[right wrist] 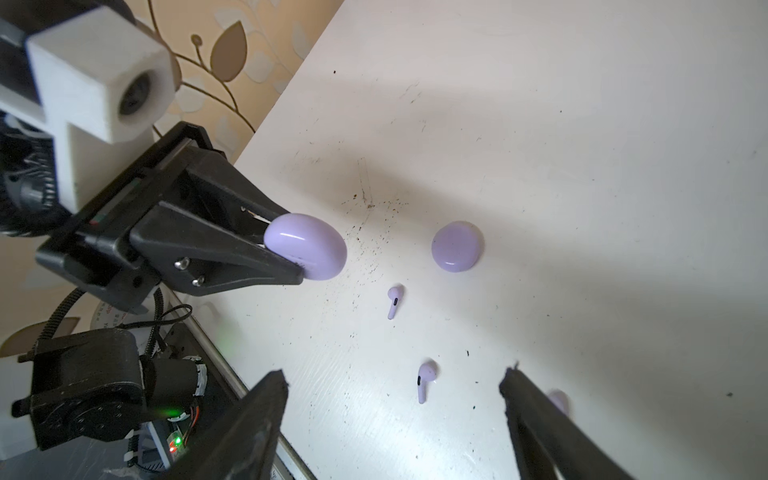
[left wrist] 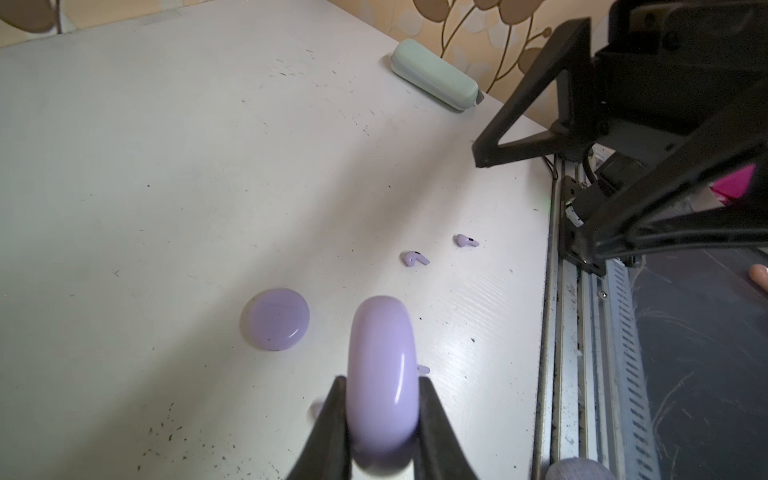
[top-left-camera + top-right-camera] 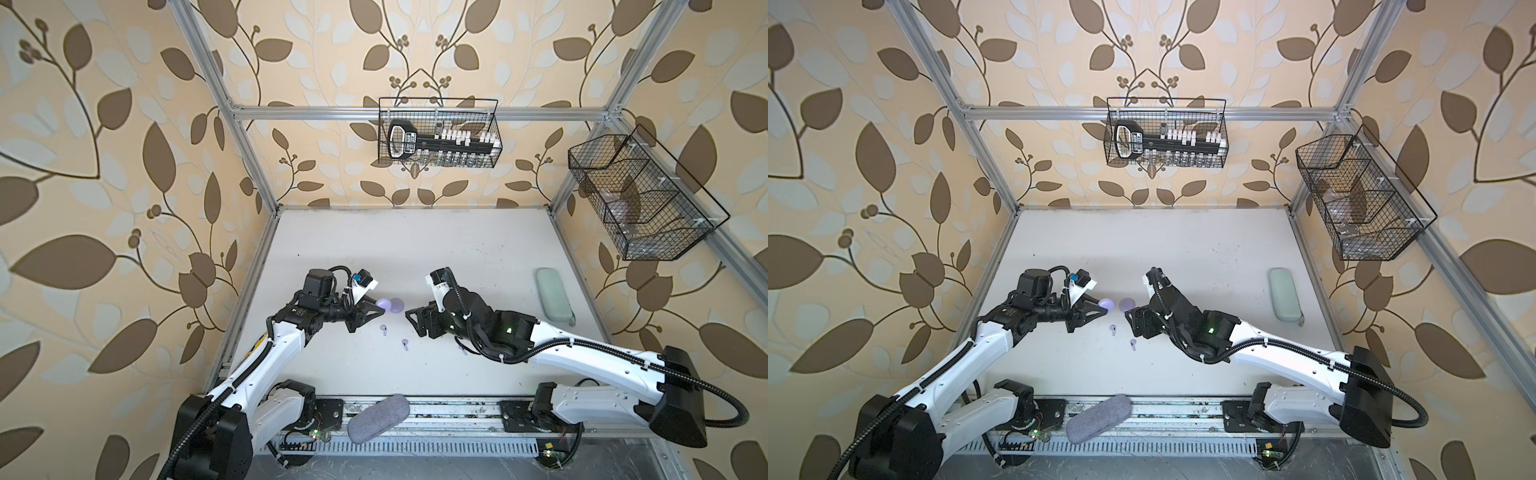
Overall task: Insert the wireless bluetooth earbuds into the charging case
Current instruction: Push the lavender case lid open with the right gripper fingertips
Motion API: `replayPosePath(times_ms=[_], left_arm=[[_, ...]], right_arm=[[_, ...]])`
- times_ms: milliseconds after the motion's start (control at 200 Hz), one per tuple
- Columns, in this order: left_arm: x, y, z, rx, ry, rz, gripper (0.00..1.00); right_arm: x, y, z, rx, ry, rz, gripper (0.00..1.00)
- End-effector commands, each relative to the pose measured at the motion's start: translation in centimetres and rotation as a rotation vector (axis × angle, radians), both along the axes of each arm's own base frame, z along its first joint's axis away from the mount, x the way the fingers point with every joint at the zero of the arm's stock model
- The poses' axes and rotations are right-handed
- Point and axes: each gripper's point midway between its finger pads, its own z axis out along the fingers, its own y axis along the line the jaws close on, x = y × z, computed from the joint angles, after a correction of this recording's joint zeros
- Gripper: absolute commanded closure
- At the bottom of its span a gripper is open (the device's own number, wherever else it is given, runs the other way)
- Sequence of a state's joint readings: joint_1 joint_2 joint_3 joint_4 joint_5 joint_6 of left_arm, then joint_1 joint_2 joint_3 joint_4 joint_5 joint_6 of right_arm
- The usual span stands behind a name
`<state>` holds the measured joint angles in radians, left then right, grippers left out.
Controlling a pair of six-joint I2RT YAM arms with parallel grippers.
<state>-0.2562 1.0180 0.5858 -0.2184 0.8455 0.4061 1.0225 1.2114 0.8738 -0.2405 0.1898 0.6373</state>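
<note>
Left of centre in a top view, our left pincer (image 3: 379, 309) is clamped on a lavender charging case (image 2: 382, 365), held edge-on over the tabletop (image 3: 415, 249). A second case (image 3: 397, 305) lies flat just beside it. Our right pincer (image 1: 393, 376) stands wide and empty. An earbud (image 3: 383, 329) and a second earbud (image 3: 405, 343) lie loose just below the cases, between the pincers. A third earbud (image 1: 559, 401) shows blurred behind a right finger.

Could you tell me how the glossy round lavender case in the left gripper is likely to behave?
The glossy round lavender plastic case looks hard and smooth, so it may slip from the left gripper, shut on its curved faces. Set down on edge, it would probably roll or topple flat.
</note>
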Motion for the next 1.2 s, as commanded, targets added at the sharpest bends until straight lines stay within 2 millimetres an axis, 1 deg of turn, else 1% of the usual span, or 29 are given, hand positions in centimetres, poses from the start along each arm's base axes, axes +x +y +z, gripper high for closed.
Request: replayPosePath(times_ms=[0, 55, 175, 270, 490, 735, 915, 1195], left_arm=[[-0.6, -0.7, 0.1, 0.017, -0.104, -0.065, 0.97], [-1.4, -0.8, -0.2, 0.015, -0.119, -0.102, 0.98], [-1.7, -0.9, -0.8, 0.027, -0.118, -0.112, 0.98], [-2.4, -1.0, -0.9, 0.030, -0.119, -0.146, 0.97], [-4.1, -1.3, -1.0, 0.030, -0.125, -0.241, 0.98], [-4.9, -1.3, -1.1, 0.030, -0.139, -0.271, 0.98], [-5.7, -1.3, -1.2, 0.031, -0.145, -0.314, 0.99], [-6.1, -1.5, -1.3, 0.036, -0.140, -0.343, 0.99]], right_arm=[[-0.3, 0.4, -1.5, 0.016, 0.061, -0.010, 0.18], [-0.3, 0.6, -1.9, 0.022, 0.079, -0.013, 0.18], [-0.4, 1.0, -2.6, 0.023, 0.104, -0.022, 0.18], [-0.5, 1.1, -3.4, 0.021, 0.121, -0.029, 0.18], [-1.3, 1.8, -4.3, 0.012, 0.140, -0.013, 0.18], [-1.9, 3.1, -5.4, 0.018, 0.164, -0.003, 0.18], [-2.3, 3.9, -5.4, 0.031, 0.166, 0.010, 0.19], [-2.6, 4.6, -5.6, 0.032, 0.174, 0.024, 0.19]])
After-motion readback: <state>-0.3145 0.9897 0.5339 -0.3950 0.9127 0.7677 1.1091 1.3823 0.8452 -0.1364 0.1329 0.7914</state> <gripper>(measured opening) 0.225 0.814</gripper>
